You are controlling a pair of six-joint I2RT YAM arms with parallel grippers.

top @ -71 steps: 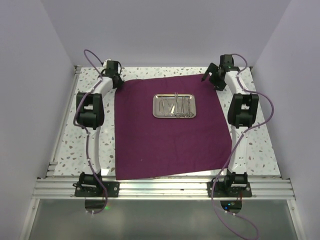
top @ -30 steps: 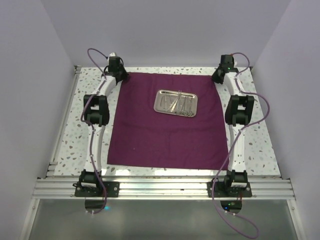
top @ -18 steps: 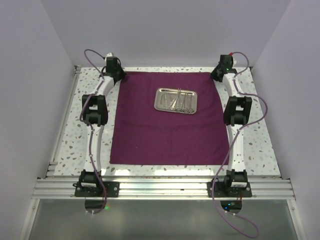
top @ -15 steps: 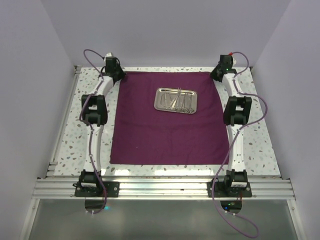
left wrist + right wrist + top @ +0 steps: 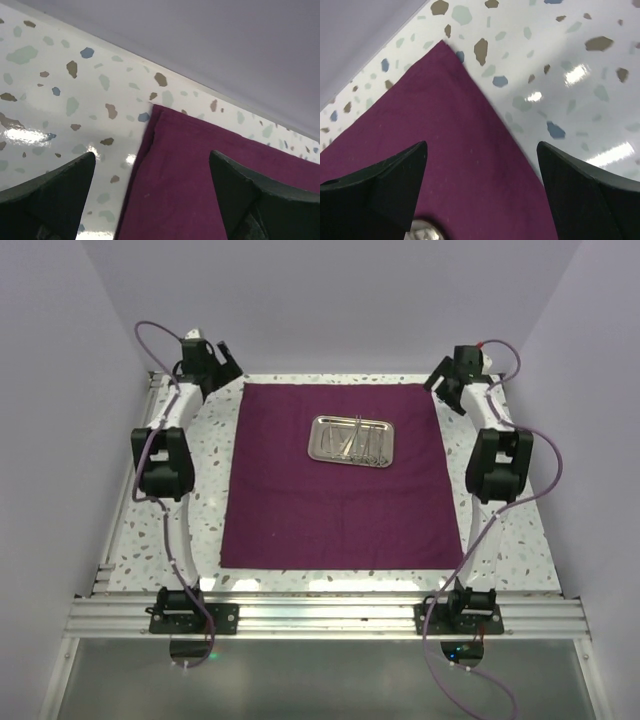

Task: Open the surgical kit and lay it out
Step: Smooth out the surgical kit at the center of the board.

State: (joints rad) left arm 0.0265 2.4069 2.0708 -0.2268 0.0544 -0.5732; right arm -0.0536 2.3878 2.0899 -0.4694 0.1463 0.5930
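Nearby, cloth wrap, speckled table, walls

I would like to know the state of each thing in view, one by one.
Cloth wrap: unfolded, flat on the table.
Steel tray: upright on the cloth, holding the instruments.
Instruments: bunched inside the tray, not laid out.
Left gripper: open, empty.
Right gripper: open, empty.
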